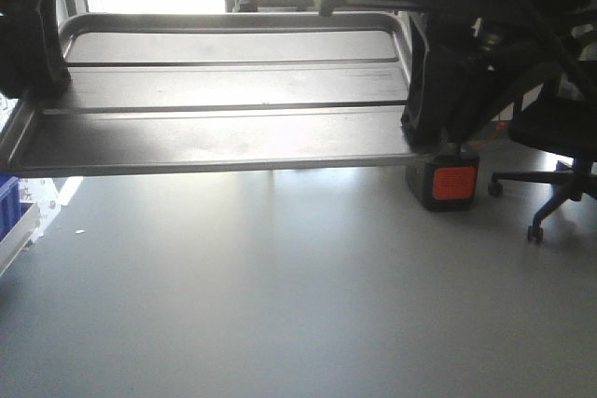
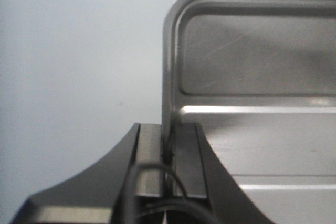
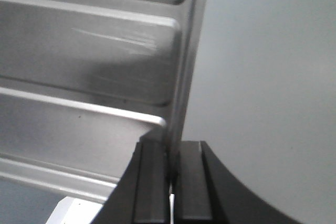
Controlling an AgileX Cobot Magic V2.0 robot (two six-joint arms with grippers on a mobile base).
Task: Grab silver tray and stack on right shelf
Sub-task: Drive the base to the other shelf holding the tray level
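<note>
The silver tray [image 1: 233, 90] hangs level in the air across the upper half of the front view, its two long ribs running left to right. My left gripper [image 1: 37, 39] is shut on its left rim and my right gripper [image 1: 438, 90] is shut on its right rim. In the left wrist view the black fingers [image 2: 186, 156] pinch the tray's [image 2: 252, 77] thin edge. The right wrist view shows my right gripper [image 3: 170, 171] clamped the same way on the tray [image 3: 89, 61]. The right shelf is out of view.
Grey floor [image 1: 280, 295] spreads below the tray. An orange-and-black box [image 1: 446, 182] stands under the tray's right end. A black office chair [image 1: 555, 151] is at the far right. A blue-and-white bin edge [image 1: 11, 212] shows at the far left.
</note>
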